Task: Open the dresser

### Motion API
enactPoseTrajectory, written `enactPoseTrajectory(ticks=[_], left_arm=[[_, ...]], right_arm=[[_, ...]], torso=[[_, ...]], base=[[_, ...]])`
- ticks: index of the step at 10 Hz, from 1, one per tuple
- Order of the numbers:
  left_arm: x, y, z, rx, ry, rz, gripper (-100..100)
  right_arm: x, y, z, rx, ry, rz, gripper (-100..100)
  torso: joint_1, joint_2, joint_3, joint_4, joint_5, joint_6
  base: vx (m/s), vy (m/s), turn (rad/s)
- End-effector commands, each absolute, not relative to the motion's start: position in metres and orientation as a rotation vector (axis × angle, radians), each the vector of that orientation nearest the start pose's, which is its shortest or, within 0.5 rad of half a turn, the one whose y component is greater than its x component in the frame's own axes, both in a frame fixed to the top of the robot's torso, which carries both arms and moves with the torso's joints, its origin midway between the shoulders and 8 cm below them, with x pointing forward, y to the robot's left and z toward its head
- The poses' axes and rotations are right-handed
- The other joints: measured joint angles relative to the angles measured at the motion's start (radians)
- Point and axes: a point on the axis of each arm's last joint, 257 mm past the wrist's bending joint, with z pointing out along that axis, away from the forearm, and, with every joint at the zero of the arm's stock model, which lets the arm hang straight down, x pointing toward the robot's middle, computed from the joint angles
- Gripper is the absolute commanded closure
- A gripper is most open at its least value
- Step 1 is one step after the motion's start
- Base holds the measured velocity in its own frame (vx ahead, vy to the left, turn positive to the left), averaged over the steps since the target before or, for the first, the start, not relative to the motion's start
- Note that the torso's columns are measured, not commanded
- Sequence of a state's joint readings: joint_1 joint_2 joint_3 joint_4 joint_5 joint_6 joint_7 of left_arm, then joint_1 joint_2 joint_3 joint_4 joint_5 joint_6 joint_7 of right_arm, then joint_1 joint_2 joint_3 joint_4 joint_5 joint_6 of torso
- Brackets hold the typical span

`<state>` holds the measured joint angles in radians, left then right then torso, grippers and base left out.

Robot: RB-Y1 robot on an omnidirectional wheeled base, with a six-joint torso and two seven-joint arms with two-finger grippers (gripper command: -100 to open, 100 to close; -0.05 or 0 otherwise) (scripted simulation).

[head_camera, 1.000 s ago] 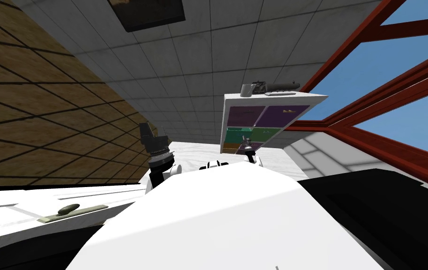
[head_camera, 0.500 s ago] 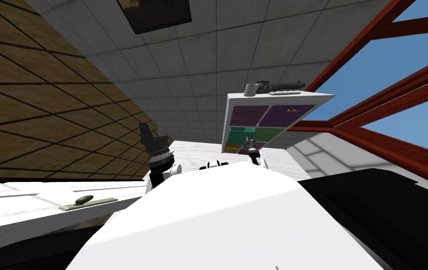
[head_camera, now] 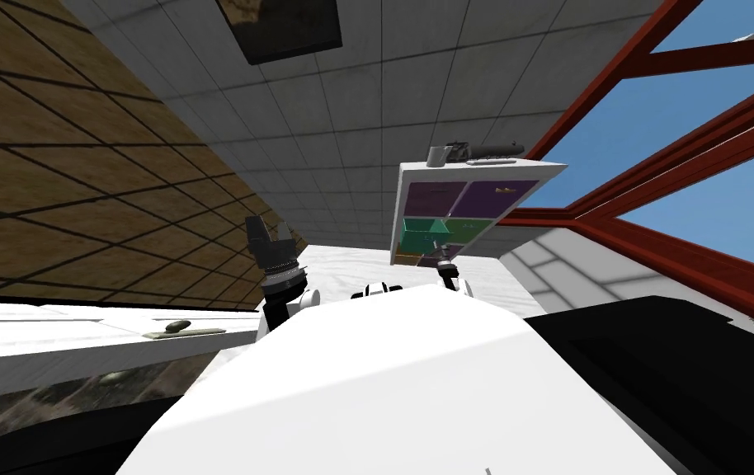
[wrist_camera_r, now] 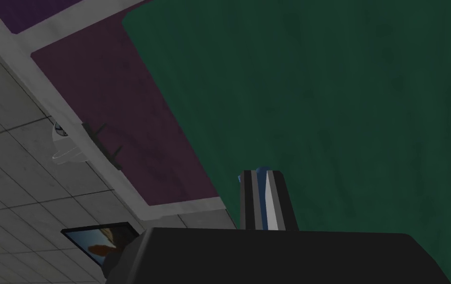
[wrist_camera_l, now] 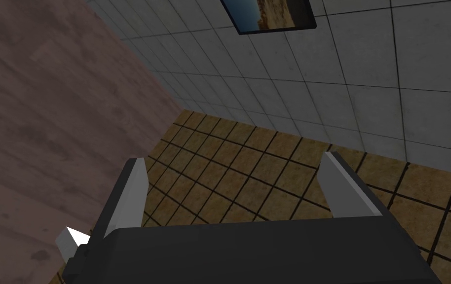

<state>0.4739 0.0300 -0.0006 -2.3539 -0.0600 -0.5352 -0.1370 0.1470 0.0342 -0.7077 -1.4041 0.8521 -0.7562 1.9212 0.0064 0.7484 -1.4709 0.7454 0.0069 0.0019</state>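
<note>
— Change since a second back?
— Green drawer (head_camera: 423, 231) of the dresser (head_camera: 404, 177). It was just slightly open, now it sticks out further as a box with its sides showing. The whole head view slid a bit too, but that's my own move, not the dresser's.
— Who's pulling?
— Right gripper (wrist_camera_r: 260, 172), at the dresser's front, on the green drawer. Fingers are pinched nearly together on a small blue knob (wrist_camera_r: 262, 169); only a sliver of it shows between them.
— Left one?
— Left gripper (wrist_camera_l: 232, 159), well left of the dresser, raised, fingers spread wide, nothing in them.
— Where's the dresser?
— Ahead of me against the tiled wall, with the red window frame (head_camera: 614, 107) just to its right.
— Meaning for the task?
— My read: opening is underway, drawer partly out. Can't tell how far it still runs. Pull should stay straight out from the dresser front. The grip looks thin and could slip off the knob.
— Counts?
— One dresser. Six fronts, I think: two purple on top, two green in the middle, one brownish and one purple at the bottom. The bottom pair is partly behind the arm, so that count is loose. One drawer out, the rest flush. On the dresser's top: one grey lump (head_camera: 441, 155), one long dark thing (head_camera: 495, 149), one flat pale piece (head_camera: 491, 162). Two grippers, one busy.
</note>
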Motion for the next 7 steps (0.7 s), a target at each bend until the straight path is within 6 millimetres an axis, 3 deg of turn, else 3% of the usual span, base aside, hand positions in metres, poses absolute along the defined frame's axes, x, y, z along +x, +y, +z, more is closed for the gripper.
enactPoseTrajectory(ticks=[1, 2, 4, 5, 6, 7], left_arm=[[0.324, 0.26, 0.07, -0.444, 0.602, -1.173, 0], [0.324, 0.26, 0.07, -0.444, 0.603, -1.173, 0], [0.324, 0.26, 0.07, -0.444, 0.602, -1.173, 0], [0.324, 0.26, 0.07, -0.444, 0.602, -1.173, 0], [0.324, 0.26, 0.07, -0.444, 0.602, -1.173, 0], [0.324, 0.26, 0.07, -0.444, 0.602, -1.173, 0]], right_arm=[[0.388, -0.422, -0.262, -0.975, 1.186, -1.183, -100], [0.394, -0.413, -0.257, -1.027, 1.137, -1.178, -100], [0.4, -0.395, -0.259, -1.045, 1.114, -1.142, -100], [0.387, -0.38, -0.27, -1.191, 1.034, -1.138, -100], [0.377, -0.373, -0.277, -1.254, 0.998, -1.121, -100], [0.379, -0.364, -0.277, -1.299, 0.954, -1.108, -100]], torso=[[-0.014, -0.013, -0.007, -0.005, -0.005, 0.001], [-0.02, -0.023, -0.013, -0.01, -0.01, -0.001], [-0.002, -0.013, -0.006, -0.008, -0.006, -0.002], [0.001, -0.006, -0.002, -0.006, -0.005, -0.002], [-0.011, -0.011, -0.005, -0.007, -0.007, -0.002], [-0.017, -0.016, -0.009, -0.009, -0.01, -0.002]], base=[[0.178, -0.332, -0.487], [0.156, -0.225, -0.437], [0.057, -0.059, -0.422], [0.141, -0.175, -0.419], [0.252, -0.293, -0.417], [0.164, -0.197, -0.466]])
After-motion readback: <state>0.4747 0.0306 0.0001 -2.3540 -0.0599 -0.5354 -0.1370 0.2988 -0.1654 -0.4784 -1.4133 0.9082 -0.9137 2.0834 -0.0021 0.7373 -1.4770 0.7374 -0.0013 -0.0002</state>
